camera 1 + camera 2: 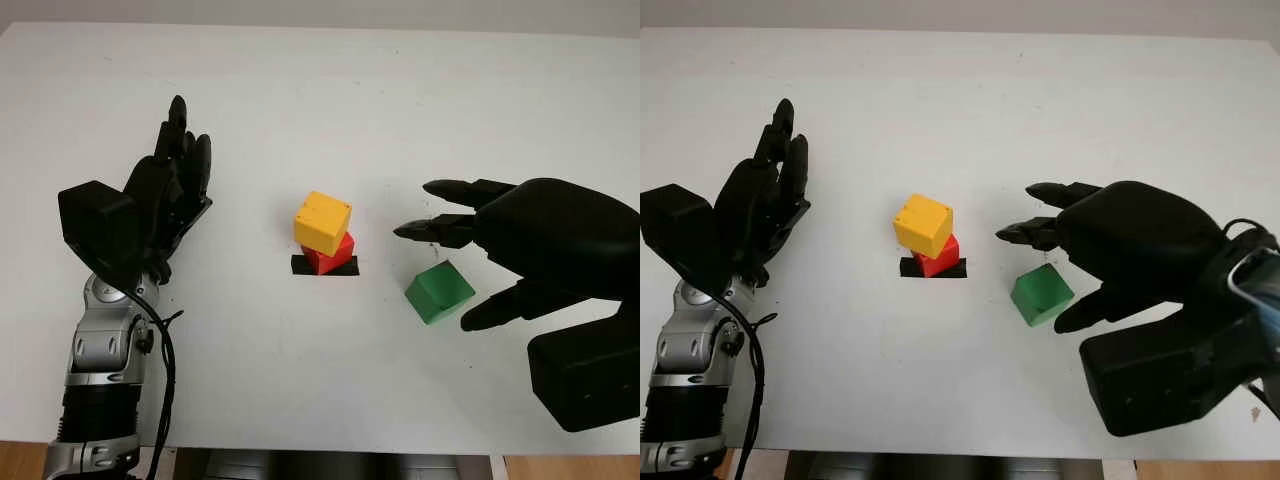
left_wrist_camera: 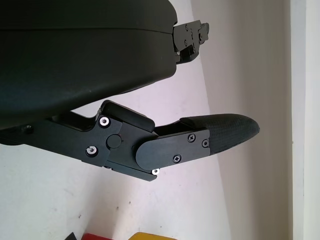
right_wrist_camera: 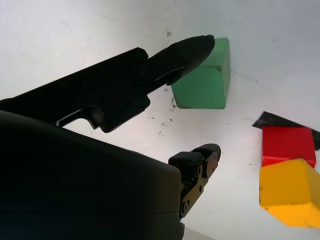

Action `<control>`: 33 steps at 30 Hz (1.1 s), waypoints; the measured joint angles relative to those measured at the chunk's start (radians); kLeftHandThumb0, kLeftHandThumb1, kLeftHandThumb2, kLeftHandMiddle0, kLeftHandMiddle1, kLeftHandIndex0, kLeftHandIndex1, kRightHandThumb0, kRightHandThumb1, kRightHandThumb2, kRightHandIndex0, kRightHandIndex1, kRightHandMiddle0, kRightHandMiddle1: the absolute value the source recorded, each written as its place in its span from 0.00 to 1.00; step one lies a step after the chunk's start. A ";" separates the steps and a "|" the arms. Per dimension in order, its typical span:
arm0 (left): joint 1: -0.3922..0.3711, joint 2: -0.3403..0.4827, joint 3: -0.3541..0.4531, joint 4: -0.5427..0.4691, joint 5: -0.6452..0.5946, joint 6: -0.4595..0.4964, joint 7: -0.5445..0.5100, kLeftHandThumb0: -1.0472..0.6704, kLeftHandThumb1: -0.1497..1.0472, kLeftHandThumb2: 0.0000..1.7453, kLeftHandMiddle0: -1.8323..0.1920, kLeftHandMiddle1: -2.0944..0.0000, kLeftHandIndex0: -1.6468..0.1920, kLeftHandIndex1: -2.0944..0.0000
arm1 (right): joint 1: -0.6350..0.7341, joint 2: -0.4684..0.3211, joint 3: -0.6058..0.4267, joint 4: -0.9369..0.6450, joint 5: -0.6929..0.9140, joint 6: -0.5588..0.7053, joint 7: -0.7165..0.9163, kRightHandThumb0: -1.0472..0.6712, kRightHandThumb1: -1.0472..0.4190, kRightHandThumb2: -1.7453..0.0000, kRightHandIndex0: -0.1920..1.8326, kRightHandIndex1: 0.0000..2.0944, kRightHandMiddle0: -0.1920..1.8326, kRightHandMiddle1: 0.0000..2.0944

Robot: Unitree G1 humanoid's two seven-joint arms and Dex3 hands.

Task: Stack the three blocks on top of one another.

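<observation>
Broadly, the white bench (image 1: 320, 110) carries everything. Right hand (image 1: 470, 255) hovers open about the green block (image 1: 439, 291), holding nothing. Left hand (image 1: 170, 185) sits open, well left. Yellow block (image 1: 322, 222) rests skewed atop red block (image 1: 332, 254), on black tape (image 1: 300, 266).

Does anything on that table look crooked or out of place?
Yes. The yellow block sits twisted and off-centre on the red block, overhanging it rather than squared up. The green block lies apart on the white table, beside the open right hand. The left hand is off to the side.
</observation>
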 measured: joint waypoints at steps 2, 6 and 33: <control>0.000 0.000 0.000 0.000 0.000 -0.007 0.000 0.16 1.00 0.36 1.00 1.00 1.00 1.00 | 0.004 0.005 0.010 0.016 -0.022 -0.011 -0.012 0.24 0.11 0.97 0.18 0.03 0.35 0.04; 0.000 0.001 0.000 0.000 0.000 -0.008 -0.001 0.17 1.00 0.36 1.00 1.00 1.00 1.00 | 0.004 0.017 0.038 0.042 -0.068 -0.013 -0.010 0.23 0.12 0.97 0.18 0.03 0.35 0.04; 0.000 0.008 -0.005 0.000 0.015 -0.011 0.002 0.16 1.00 0.35 1.00 1.00 1.00 1.00 | 0.029 0.155 0.036 0.200 -0.007 -0.161 -0.231 0.37 0.11 0.97 0.34 0.04 0.36 0.63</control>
